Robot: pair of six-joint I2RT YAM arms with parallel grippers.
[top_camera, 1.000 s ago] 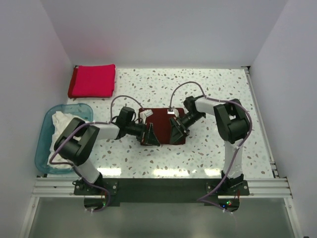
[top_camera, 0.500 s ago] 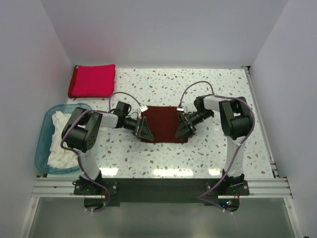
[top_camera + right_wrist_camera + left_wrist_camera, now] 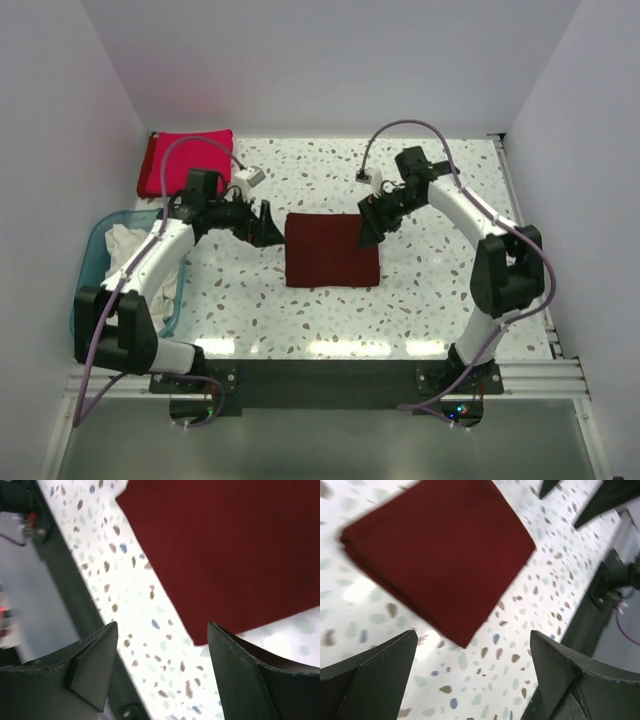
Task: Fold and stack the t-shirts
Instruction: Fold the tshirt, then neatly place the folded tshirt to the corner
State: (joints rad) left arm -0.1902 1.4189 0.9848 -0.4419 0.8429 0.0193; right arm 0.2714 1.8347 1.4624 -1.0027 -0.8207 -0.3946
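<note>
A dark maroon t-shirt (image 3: 332,249) lies folded into a flat square at the table's middle, and fills the upper part of the left wrist view (image 3: 440,550) and the right wrist view (image 3: 235,545). A crimson-red t-shirt (image 3: 187,163) lies folded at the back left corner. White t-shirts (image 3: 122,272) are heaped in the blue tub. My left gripper (image 3: 264,224) hangs open just left of the maroon square, nothing between its fingers (image 3: 370,675). My right gripper (image 3: 369,224) hangs open by that shirt's upper right corner, apart from the cloth, with empty fingers (image 3: 90,665).
A translucent blue plastic tub (image 3: 92,262) stands at the left edge of the speckled table (image 3: 430,290). White walls close in the back and both sides. The dark rail with both arm bases (image 3: 320,378) runs along the near edge.
Both grippers have let go of the maroon shirt and drawn back from it, the left to the left, the right up and to the right. The shirt now lies as a neat square.
</note>
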